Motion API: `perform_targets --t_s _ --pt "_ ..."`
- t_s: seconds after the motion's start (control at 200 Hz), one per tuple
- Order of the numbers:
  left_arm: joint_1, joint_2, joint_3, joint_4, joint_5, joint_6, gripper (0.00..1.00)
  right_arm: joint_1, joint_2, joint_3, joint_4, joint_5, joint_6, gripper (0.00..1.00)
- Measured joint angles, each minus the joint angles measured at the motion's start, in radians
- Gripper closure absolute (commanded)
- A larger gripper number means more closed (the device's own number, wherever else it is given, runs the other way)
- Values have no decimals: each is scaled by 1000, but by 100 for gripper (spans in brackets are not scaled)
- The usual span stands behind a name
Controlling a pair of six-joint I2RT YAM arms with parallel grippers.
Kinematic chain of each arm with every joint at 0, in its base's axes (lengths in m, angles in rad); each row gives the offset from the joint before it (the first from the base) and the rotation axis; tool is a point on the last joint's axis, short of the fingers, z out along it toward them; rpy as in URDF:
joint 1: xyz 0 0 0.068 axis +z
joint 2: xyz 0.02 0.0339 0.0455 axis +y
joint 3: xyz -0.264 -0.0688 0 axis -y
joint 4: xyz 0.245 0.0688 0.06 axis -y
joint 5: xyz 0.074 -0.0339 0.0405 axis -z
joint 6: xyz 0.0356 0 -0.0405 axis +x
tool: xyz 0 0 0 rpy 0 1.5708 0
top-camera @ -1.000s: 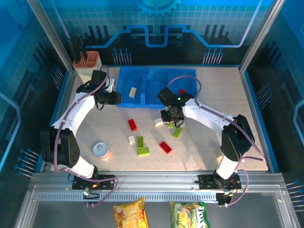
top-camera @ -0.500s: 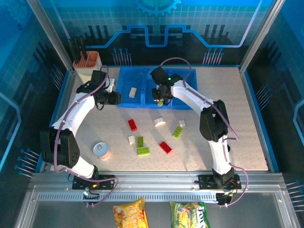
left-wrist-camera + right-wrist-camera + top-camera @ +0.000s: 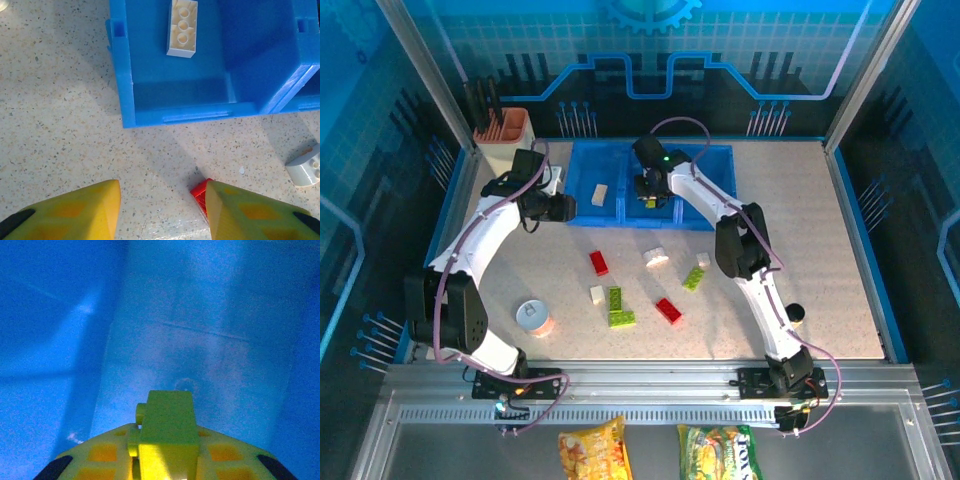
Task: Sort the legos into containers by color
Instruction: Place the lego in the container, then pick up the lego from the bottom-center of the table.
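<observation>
1. Handling: the legos are small hard plastic bricks, judged light, rigid and smooth-walled. A pinch at a corner would likely slip. A hold across the 2 flat long sides, clear of the studs, looks soundest.

2. Right gripper (image 3: 165,457): clamped on 1 lime green brick (image 3: 166,415), which juts out past the fingertips. In the overhead view it sits at upper centre, over the middle bin of the blue tray (image 3: 595,220). The bin floor beneath it is bare.

3. Left gripper (image 3: 162,202): jaws wide apart, holding nothing, above the table (image 3: 820,250) just below the tray's lower wall. 1 red brick (image 3: 199,192) lies on the table well below the fingers, not touching them.

4. 1 white brick (image 3: 182,27) lies in the left bin. Several red, lime and white bricks lie loose at mid-table.
</observation>
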Motion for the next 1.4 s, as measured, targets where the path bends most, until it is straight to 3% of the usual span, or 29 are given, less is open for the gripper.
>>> perform_targets --t_s 0.46,0.665,0.985,1.401 --pt "0 0 -2 4 0 0 51 -8 60 28 38 4 -2 74" --pt "0 0 -2 4 0 0 51 -13 86 76 37 20 -21 61" --pt "0 0 -3 4 1 -2 51 -13 77 106 2 30 -49 60" --pt "0 0 -3 4 15 -3 51 -7 -172 -56 -25 24 -82 61"
